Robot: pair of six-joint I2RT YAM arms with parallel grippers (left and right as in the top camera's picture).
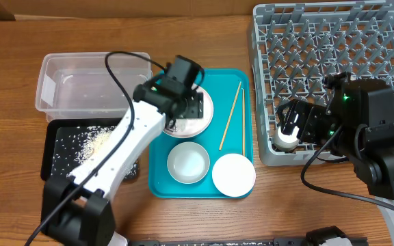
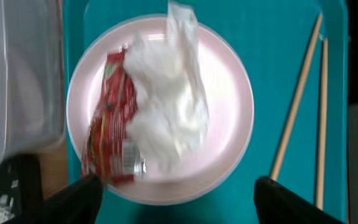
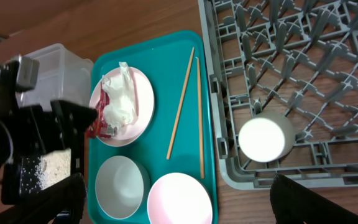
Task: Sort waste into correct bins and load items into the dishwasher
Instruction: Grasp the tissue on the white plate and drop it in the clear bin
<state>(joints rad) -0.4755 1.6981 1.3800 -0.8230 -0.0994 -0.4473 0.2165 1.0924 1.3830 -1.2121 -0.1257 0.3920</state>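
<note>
Rice (image 1: pixel 94 143) has been put in the black tray (image 1: pixel 50 147) at left and the cup (image 1: pixel 286 139) set in the grey rack (image 1: pixel 334 41) at right. The wrapper (image 2: pixel 114 118), plate (image 2: pixel 229 124), bowls (image 1: pixel 188 162) and chopsticks (image 1: pixel 230 117) are left on the middle teal tray (image 1: pixel 217 78). The left gripper (image 2: pixel 178 190) is held wide open over the wrapper, the right gripper (image 3: pixel 176 199) wide open over the cup, nothing gripped.

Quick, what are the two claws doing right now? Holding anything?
Left gripper: open, empty, over the wrapper on the plate.
Right gripper: open, empty, above the cup in the rack.
</note>
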